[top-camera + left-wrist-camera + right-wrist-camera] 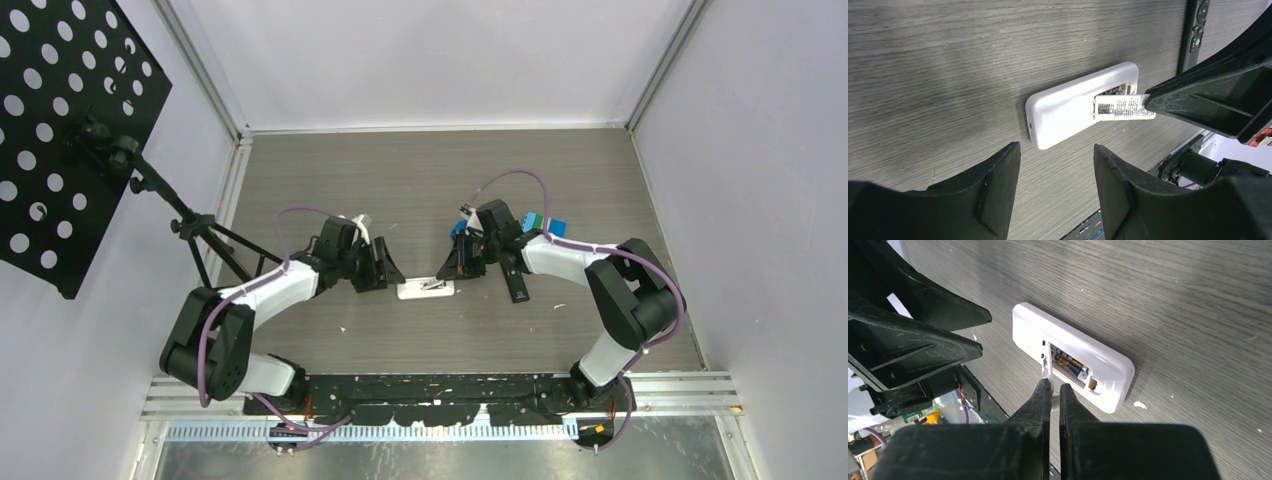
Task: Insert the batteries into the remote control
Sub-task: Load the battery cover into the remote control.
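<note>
Batteries, thin dark cylinders with orange marks [1070, 365], lie side by side inside the open compartment of the white rectangular plastic remote control [1108, 367] (I count two, but the view is narrow). This remote lies with its back up on the grey wood-grain desk [400, 180], between the two arms, and in the top view it is a small white bar [425, 290].

The thin white compartment lid with a printed label [1123, 107] stands up from the opening, tilted, one end at the remote. The right claw [1054, 387] has its fingers pressed together on the free edge of this lid.

The left claw [1057, 149] hovers just beside the rounded end of the remote, not touching it. Its fingers are apart and only bare desk shows between them.

A long black remote with buttons [1198, 25] lies on the desk behind the right claw, apart from the white one.
</note>
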`<move>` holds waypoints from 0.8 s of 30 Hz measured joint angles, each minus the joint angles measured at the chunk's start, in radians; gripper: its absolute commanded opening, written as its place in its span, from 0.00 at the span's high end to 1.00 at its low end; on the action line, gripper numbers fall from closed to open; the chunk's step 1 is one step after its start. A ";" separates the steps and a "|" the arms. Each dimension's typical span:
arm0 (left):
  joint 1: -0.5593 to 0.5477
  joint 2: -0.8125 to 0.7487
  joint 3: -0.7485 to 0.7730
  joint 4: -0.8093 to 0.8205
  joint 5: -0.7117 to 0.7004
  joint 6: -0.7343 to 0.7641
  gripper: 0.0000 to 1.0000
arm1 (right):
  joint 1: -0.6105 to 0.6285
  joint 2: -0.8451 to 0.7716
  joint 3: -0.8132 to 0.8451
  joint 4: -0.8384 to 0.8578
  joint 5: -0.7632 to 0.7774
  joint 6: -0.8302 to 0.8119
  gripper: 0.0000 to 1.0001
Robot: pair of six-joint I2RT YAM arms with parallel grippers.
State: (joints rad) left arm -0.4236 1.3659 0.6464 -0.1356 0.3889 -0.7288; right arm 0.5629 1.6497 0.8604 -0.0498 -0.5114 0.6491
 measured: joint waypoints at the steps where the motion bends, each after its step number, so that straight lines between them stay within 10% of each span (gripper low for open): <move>1: -0.001 0.005 0.000 0.002 0.004 0.000 0.44 | 0.000 0.003 0.000 -0.002 -0.002 -0.005 0.99; 24: -0.027 0.147 0.020 0.005 0.039 -0.001 0.64 | -0.002 0.030 -0.013 0.060 -0.052 -0.065 0.97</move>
State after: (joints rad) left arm -0.4503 1.5127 0.6666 -0.1310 0.4278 -0.7300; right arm 0.5610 1.6798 0.8478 0.0105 -0.5632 0.5838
